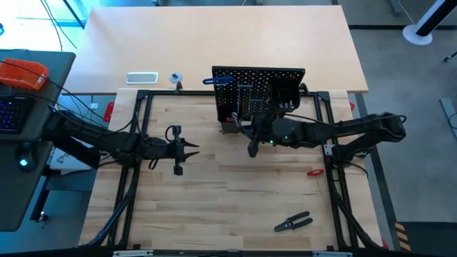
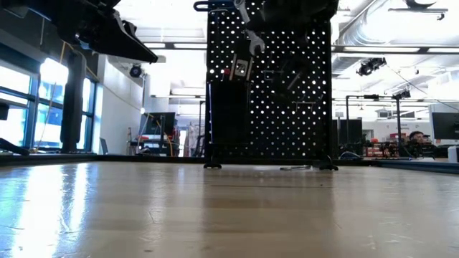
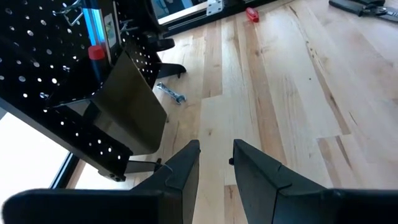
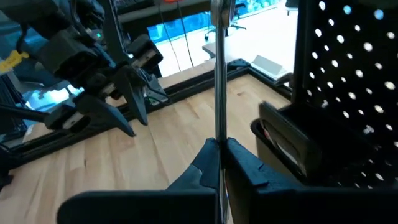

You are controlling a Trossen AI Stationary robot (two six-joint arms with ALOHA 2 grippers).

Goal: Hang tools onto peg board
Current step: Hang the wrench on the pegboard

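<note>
Upright black perforated peg board stands upper centre of the high view, on the wood-plank table, w/ a black box bin low on its face. Bin contents can't be made out. A blue-handled bent key sits at the board's top left edge in the high view.

Loose items: black-handled pliers lie lower right of the high view, well apart from both arms; a small red item lies right of centre on the planks; a small silver wrench lies on the table near the board's foot, upper centre of the left wrist view. White rectangular tray and small tape roll sit upper left on the pale bench behind, beyond the frame rail.

Right gripper is just below the board's lower edge, centre of the high view, fingers clamped together on a thin silver wrench that runs straight up from the tips in the right wrist view; board just beside it, nothing between.

Left gripper hovers left of centre, away from the board, fingers slightly apart, holding nothing.
</note>
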